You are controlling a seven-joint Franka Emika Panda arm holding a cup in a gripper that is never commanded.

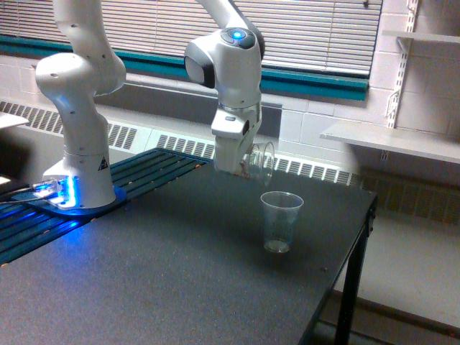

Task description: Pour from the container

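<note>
The gripper (243, 167) had its fingers clamped on the container (261, 159) – tipped on its side, mouth facing the exterior view's right. It hung in the air above and a bit left of the drinking cup (280, 221), which stood upright on the black table (144, 280).

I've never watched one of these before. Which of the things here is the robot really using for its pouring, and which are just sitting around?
In use:
- the gripper, shut on the container
- the container, clear, tipped on its side
- the drinking cup, upright on the black table, below the container

Just there:
- the wall shelf
- the window blinds
- the radiator grille
</note>
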